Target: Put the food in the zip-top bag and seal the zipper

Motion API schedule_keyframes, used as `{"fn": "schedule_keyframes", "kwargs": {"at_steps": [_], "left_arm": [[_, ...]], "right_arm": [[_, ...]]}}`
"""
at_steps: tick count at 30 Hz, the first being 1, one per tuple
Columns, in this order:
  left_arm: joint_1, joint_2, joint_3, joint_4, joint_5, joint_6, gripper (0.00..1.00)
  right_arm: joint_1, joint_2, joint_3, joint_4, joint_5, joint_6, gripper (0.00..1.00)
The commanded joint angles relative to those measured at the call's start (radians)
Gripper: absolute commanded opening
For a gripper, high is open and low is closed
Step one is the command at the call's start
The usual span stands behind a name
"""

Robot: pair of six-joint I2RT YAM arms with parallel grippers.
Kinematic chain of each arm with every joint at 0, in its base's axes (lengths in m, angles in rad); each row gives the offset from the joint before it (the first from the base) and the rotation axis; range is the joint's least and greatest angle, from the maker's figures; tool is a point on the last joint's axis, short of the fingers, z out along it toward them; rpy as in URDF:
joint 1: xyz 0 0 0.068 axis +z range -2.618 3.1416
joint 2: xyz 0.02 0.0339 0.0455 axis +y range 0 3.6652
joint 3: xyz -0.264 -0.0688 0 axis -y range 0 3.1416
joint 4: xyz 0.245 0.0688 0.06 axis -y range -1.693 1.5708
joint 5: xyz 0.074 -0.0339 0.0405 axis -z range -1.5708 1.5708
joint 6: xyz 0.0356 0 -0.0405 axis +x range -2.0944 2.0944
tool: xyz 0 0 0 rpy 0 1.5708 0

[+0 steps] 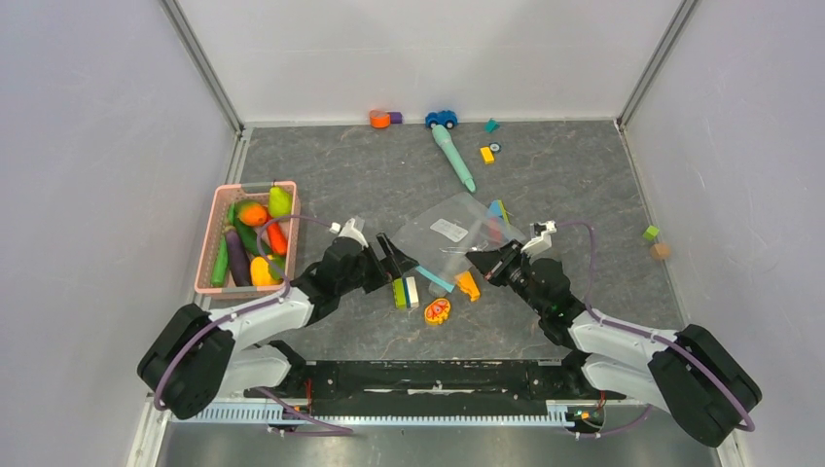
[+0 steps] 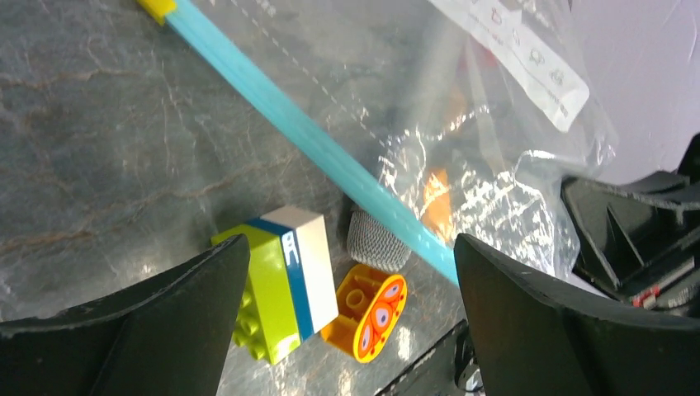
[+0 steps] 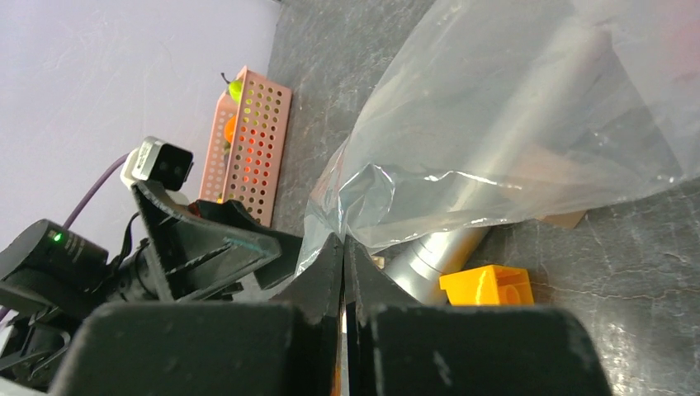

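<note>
The clear zip-top bag (image 1: 465,220) with its white label lies mid-table; its teal zipper (image 2: 314,148) runs along the near-left edge. My right gripper (image 1: 480,261) is shut on the bag's near edge, and the film is pinched between its tips (image 3: 343,244). My left gripper (image 1: 396,259) is open and empty just left of the bag, its fingers (image 2: 190,289) straddling the zipper's end and the blocks. The food sits in the pink basket (image 1: 208,255) at left: an orange (image 1: 253,213), a green pear (image 1: 280,201), a purple eggplant (image 1: 236,255) and other pieces.
A green, blue and white block (image 2: 285,280), the flat orange oval toy (image 2: 371,312) and a grey mesh-tipped cylinder (image 2: 376,239) lie by the zipper. A yellow block (image 3: 487,285) lies under the bag's edge. A teal stick (image 1: 454,156), a toy car (image 1: 441,119) and small blocks lie at the back.
</note>
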Motion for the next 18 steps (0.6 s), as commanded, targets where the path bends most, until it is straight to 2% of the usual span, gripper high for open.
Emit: {"fn": "schedule_keyframes", "kwargs": {"at_steps": [1, 6, 12, 15, 18], "left_arm": [[-0.003, 0.062, 0.068, 0.056, -0.084, 0.007, 0.98], [-0.003, 0.150, 0.116, 0.068, -0.085, 0.007, 0.95], [-0.003, 0.229, 0.161, 0.082, -0.084, 0.003, 0.88], [-0.003, 0.270, 0.183, 0.092, -0.115, 0.004, 0.85], [-0.002, 0.308, 0.212, 0.094, -0.126, 0.005, 0.75]], "right_arm": [[0.014, -0.039, -0.005, 0.034, -0.005, 0.018, 0.00], [0.022, -0.050, -0.002, 0.033, -0.011, 0.017, 0.00], [0.031, -0.025, 0.002, 0.040, -0.040, 0.016, 0.00], [0.037, -0.006, -0.017, 0.098, -0.041, 0.028, 0.00], [0.043, 0.011, -0.013, 0.111, -0.083, 0.024, 0.00]]}}
